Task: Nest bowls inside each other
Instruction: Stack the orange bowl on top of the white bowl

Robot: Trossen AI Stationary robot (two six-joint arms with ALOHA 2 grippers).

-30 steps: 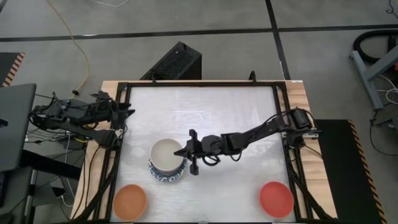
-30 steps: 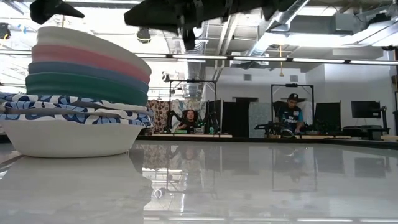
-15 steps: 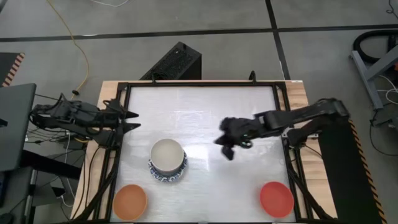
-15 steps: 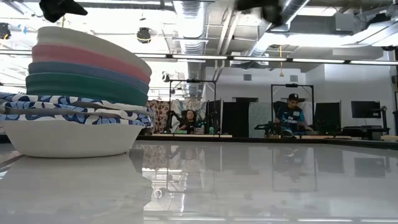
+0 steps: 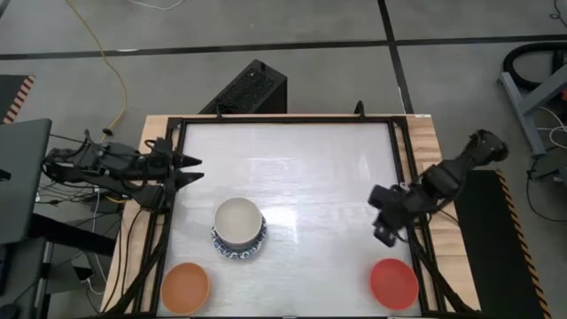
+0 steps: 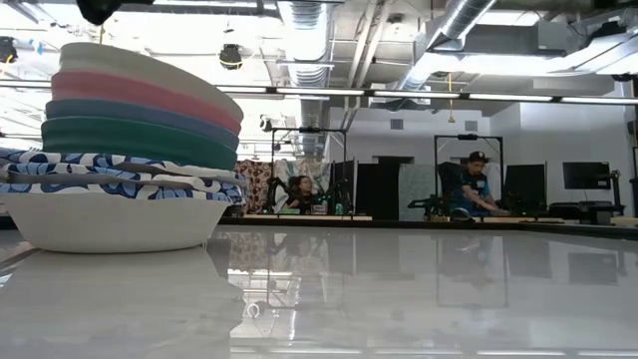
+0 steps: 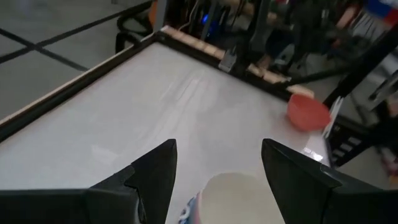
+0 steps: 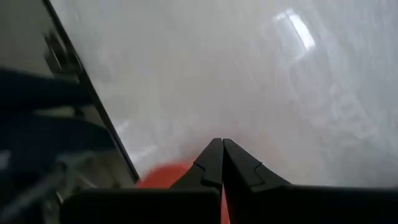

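A stack of nested bowls stands left of the table's middle, its lowest bowl on the tabletop. The low view shows a cream bowl on top, then pink, dark blue, teal and blue-patterned white ones. An orange bowl sits at the near left corner. A red bowl sits at the near right. My left gripper hovers open at the left edge, far-left of the stack. My right gripper is shut and empty, raised near the right edge, pointing down just beyond the red bowl.
A black frame runs round the white tabletop. The table's far half and its middle-right part hold no objects. Beyond the far edge, a black box and a yellow cable lie on the floor. In the low view, people sit at desks in the room behind.
My right gripper has drawn away from the stack's right rim. It has swung fast toward the table's right edge, rising and tipping from level to pointing down, and it has stayed shut. My left gripper has edged a little over the table's left edge. The stack has not moved.
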